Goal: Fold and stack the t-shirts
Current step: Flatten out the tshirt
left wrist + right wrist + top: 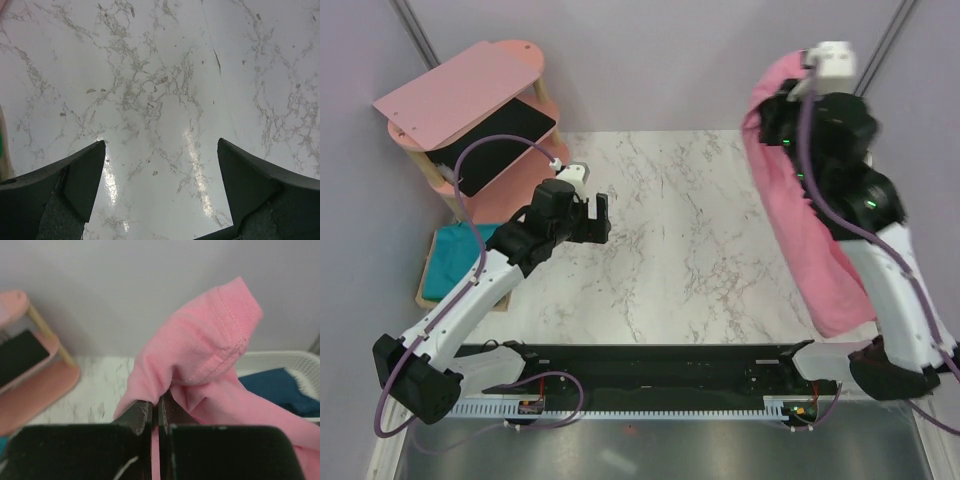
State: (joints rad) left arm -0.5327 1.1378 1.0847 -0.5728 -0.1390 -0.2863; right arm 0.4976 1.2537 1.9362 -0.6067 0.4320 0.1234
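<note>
Overhead. Right pincer (782, 100) raised high at far right of table (700, 250), clamped on pink shirt (810, 250); cloth hanging from the tips in a long drape past the arm toward the near right corner. Left pincer (598, 215) above left half of the marble, well apart from pink shirt. Teal shirt (450, 255) at foot of shelf (470, 95), far left.

Left wrist. Fingers spread wide, only bare marble between.

Right wrist. Fingers pressed together on a fold of pink shirt, hemmed sleeve bunched just above the tips. Blue shirt (280, 385) in white basket (290, 357), behind and right.
</note>
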